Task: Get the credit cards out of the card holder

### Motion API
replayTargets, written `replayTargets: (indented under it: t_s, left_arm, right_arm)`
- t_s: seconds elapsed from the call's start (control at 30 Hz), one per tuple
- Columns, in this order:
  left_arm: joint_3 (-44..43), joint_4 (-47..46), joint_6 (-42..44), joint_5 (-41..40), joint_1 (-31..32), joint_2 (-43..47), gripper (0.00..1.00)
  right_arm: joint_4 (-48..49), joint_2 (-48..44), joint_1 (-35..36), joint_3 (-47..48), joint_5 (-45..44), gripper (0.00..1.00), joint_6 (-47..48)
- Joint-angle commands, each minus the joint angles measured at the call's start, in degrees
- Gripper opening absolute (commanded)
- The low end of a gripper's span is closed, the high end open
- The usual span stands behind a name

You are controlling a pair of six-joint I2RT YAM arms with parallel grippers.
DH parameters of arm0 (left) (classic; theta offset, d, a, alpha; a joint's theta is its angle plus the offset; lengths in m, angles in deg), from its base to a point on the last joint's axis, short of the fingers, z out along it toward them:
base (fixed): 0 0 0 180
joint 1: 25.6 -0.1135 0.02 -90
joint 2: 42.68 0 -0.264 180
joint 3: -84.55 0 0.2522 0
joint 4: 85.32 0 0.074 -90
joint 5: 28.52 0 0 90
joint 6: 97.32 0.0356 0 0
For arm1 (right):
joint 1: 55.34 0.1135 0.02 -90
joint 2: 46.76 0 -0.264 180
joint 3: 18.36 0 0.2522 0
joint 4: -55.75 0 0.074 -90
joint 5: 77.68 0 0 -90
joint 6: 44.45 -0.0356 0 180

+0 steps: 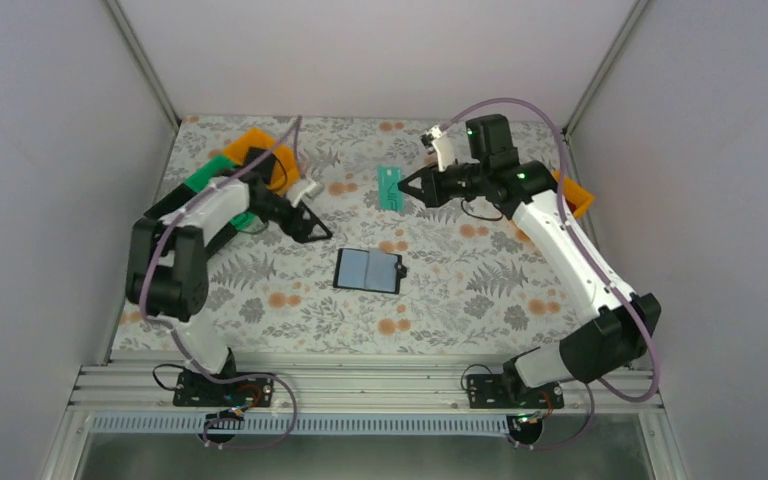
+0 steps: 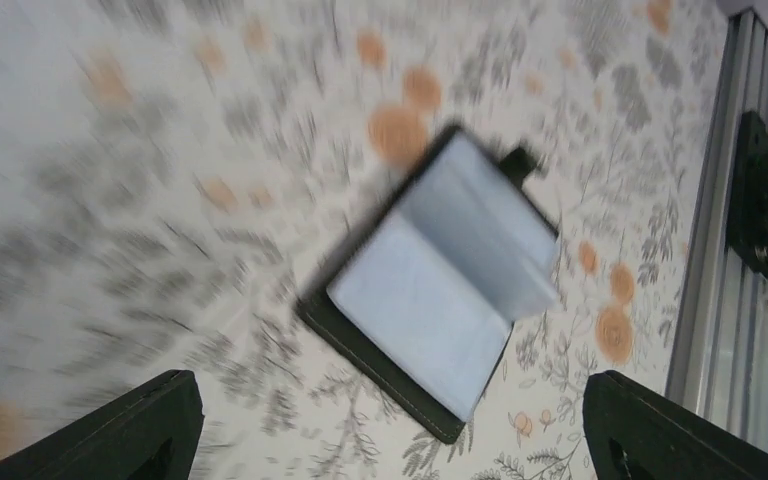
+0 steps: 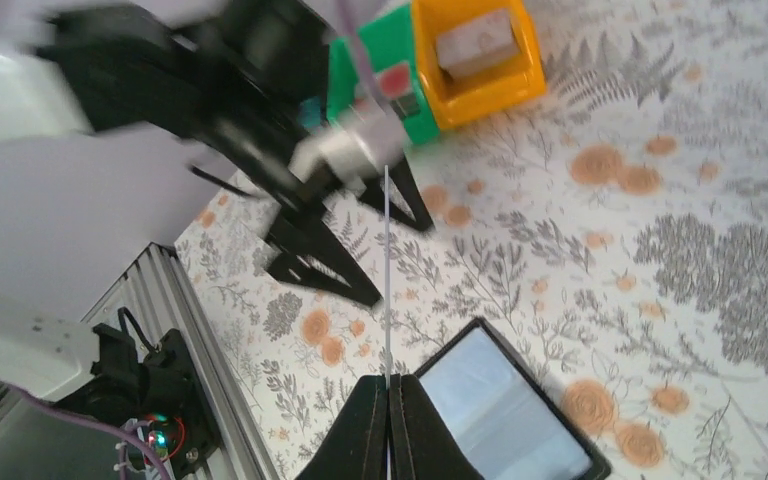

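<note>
**Surroundings.** The bench (image 1: pixel 480 300) is covered in a pale cloth printed with grey ferns and orange flowers. It is enclosed by plain white walls, and an aluminium rail (image 1: pixel 360 385) runs along its near edge. An orange open-topped plastic bin (image 1: pixel 260 145) sits at the far left corner with a green plastic bin (image 1: pixel 205 178) touching it. A second orange plastic bin (image 1: pixel 578 198) sits at the right edge, behind the right arm. The white-and-black left arm (image 1: pixel 210 205) reaches across in front of the two left bins, partly hiding them.

**Card holder.** The small black bifold card holder (image 1: pixel 368 270) lies open and flat near the middle of the bench, grey-blue inside facing up. Its long axis runs left to right, slightly skewed. The little black closing tab (image 2: pixel 522 160) projects from the right edge. Nothing lies on top of it.

**Card.** The thin teal plastic card (image 1: pixel 390 187) is well apart from the holder, on its far side. Its long axis runs roughly near to far, and its face is turned to the overhead camera.

**Jaws.**
- **Right jaws:** closed on the card's right edge, with the black fingers (image 3: pixel 365 440) pressed together on it. The right wrist view shows the card edge-on as a thin line.
- **Left jaws:** spread wide and holding nothing. The fingers (image 2: pixel 130 430) frame the holder below in a blurred wrist view.

**Markings.** The card carries pale marks too small to read.
</note>
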Motion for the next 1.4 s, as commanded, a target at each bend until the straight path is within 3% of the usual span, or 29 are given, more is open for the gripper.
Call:
replayTargets:
  t_s: [0.0,0.1,0.27,0.4,0.47,0.6,0.77,0.87,1.03,1.13,1.2,1.37]
  left_arm:
    - [-10.09,12.00,9.25,4.04,-2.30,9.16,0.95]
    - [-17.37,18.18,11.70,3.82,-2.41,14.35,0.96]
    - [-32.45,23.36,14.37,-9.31,-0.87,21.14,0.97]
    - [-34.86,22.58,24.79,-17.66,2.24,30.23,1.00]
    - [-31.72,20.04,31.20,-18.06,3.40,35.67,1.00]
    - [-19.47,10.62,53.27,-17.13,3.92,48.54,0.99]
    - [8.99,-23.44,84.45,-17.89,3.92,67.76,0.99]
    - [17.73,-34.58,97.84,-13.73,3.91,72.66,0.98]
    - [23.68,-36.48,113.46,-9.96,3.90,76.19,0.94]
    - [25.75,-31.92,120.48,-6.86,3.91,78.28,0.81]
    - [27.06,-30.70,122.58,-6.39,3.91,78.80,0.72]
    - [27.23,-28.71,125.24,-5.98,3.91,78.61,0.69]
  right_arm:
    - [-3.50,2.19,2.32,3.52,-4.80,0.04,-6.42]
    - [-4.41,4.26,5.85,5.69,-6.51,0.04,-8.44]
    - [-5.53,6.08,11.15,8.65,-7.43,0.04,-9.17]
    - [-5.42,5.38,12.94,9.99,-3.18,0.04,-9.12]
    - [-4.81,4.68,13.42,10.00,-0.40,0.04,-9.21]
    - [-3.15,3.68,14.93,8.88,5.49,0.04,-9.90]
    - [-1.49,2.92,16.57,8.06,6.89,0.04,-11.27]
    - [2.38,3.28,18.02,7.95,9.21,0.04,-13.09]
    - [4.40,6.17,20.97,10.99,11.02,0.04,-13.46]
    - [4.55,7.62,22.51,12.80,11.45,0.04,-13.26]
    - [4.69,8.34,23.39,13.67,11.77,0.04,-13.04]
    - [4.88,9.88,24.97,15.58,12.41,0.04,-12.99]
